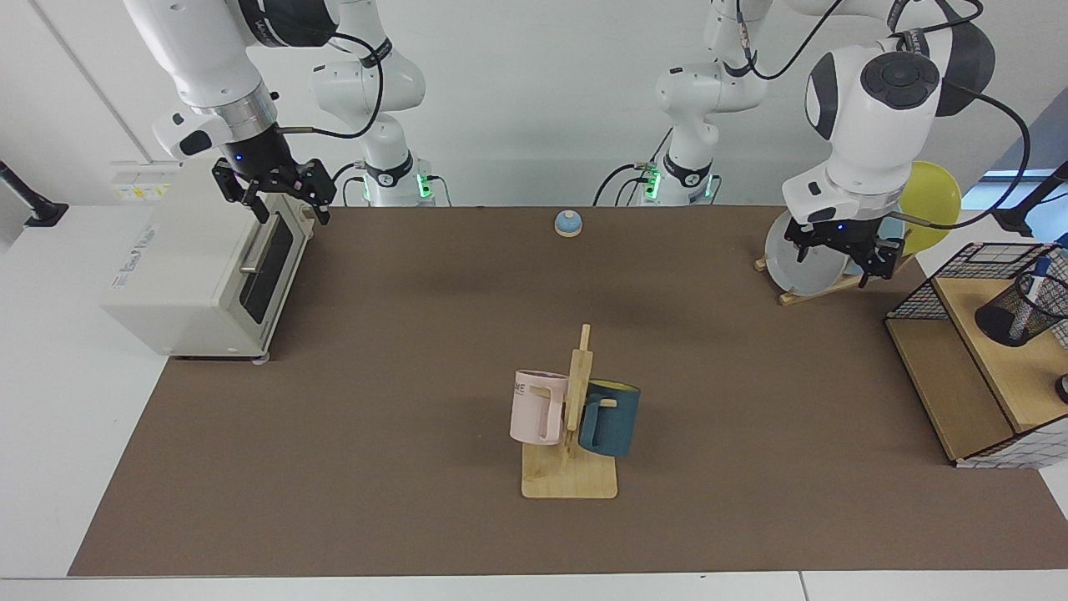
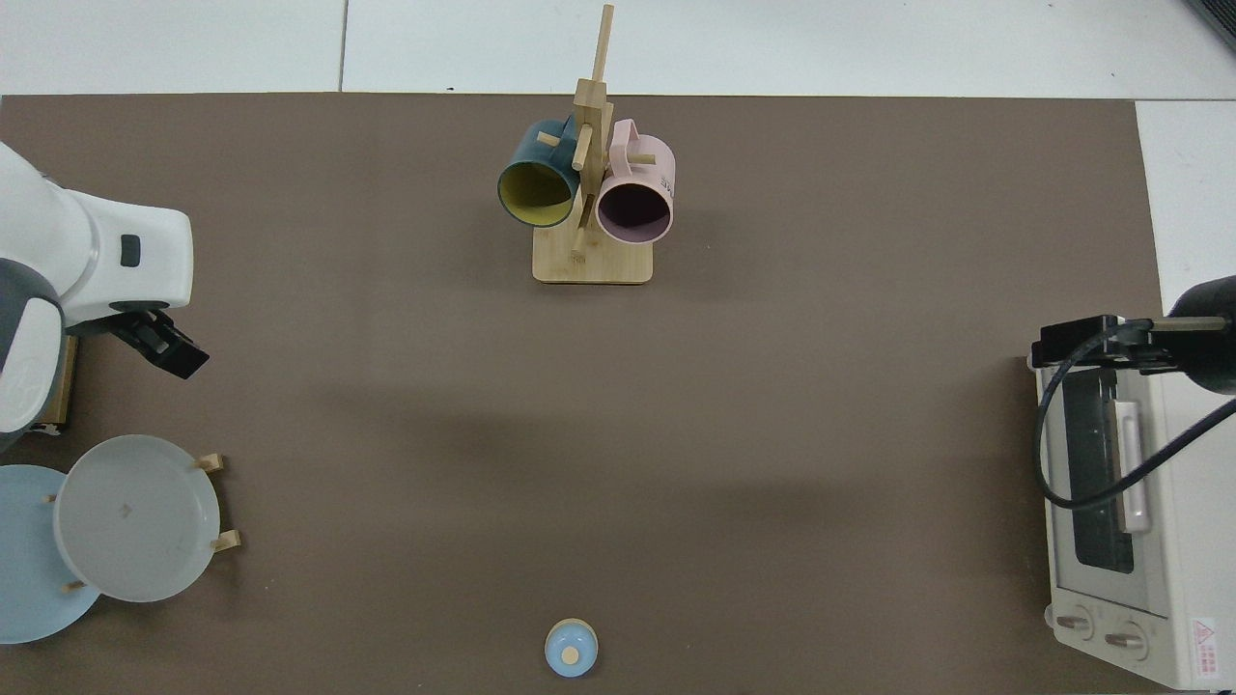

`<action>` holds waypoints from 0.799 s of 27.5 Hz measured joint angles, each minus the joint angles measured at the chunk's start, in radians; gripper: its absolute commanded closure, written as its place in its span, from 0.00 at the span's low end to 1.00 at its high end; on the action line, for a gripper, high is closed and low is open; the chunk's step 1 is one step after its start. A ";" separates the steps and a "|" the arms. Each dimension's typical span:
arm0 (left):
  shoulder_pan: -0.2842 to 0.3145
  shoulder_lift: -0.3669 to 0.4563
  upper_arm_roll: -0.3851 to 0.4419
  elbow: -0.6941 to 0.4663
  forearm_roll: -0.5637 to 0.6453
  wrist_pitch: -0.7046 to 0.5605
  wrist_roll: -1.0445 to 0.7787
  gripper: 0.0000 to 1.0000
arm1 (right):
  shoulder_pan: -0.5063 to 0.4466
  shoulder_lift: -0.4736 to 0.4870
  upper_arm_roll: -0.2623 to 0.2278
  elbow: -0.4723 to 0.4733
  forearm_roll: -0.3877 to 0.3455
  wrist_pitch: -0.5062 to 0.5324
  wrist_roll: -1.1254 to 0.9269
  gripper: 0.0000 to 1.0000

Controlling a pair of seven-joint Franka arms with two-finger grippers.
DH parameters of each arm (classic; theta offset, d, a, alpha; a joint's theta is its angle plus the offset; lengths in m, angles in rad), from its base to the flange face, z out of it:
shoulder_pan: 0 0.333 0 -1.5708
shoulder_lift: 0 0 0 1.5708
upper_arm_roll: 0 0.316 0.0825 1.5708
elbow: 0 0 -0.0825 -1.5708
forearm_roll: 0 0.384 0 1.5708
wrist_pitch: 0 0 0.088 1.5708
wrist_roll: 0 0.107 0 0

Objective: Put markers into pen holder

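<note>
1. I see the left tool hanging above the bench, in front of the grey plate in the plate rack, well apart from the holder; its fingers stand apart and hold nothing; in the top view the same tool shows at the picture's left edge, over the brown mat beside the wire rack's wooden shelf.
2. The marker stands tilted inside the holder, blue cap up and poking above the rim; only its upper part shows clearly through the mesh.
3. The holder sits on the upper wooden shelf of the wire rack at the facing view's right edge.
4. The right arm waits; the right tool hangs over the top front corner of the toaster oven, fingers spread wide, empty.
5. A mug stand is near the bench's front middle, with a pink mug and a dark blue mug hung on either side of its post.
6. A small blue bell sits at the far middle of the mat, between the two arm bases.
7. A yellow plate shows behind the left arm's wrist; a light blue plate lies behind the grey one in the top view.
</note>
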 measured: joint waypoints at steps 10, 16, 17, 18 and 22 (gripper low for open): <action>-0.001 -0.026 -0.024 0.013 -0.094 0.007 -0.430 0.00 | 0.000 0.000 0.000 0.000 0.000 0.000 0.000 0.00; -0.001 -0.061 -0.034 0.036 -0.137 0.010 -0.501 0.00 | 0.000 0.000 0.000 0.000 0.000 0.000 0.000 0.00; 0.000 -0.071 -0.031 0.037 -0.157 0.010 -0.506 0.00 | 0.000 0.000 0.000 0.000 0.000 0.000 0.000 0.00; 0.000 -0.082 -0.027 0.037 -0.178 0.009 -0.508 0.00 | 0.000 0.000 0.000 0.000 0.000 0.000 0.000 0.00; 0.000 -0.117 0.002 0.026 -0.225 0.001 -0.515 0.00 | 0.000 0.000 0.000 0.000 0.000 0.000 0.000 0.00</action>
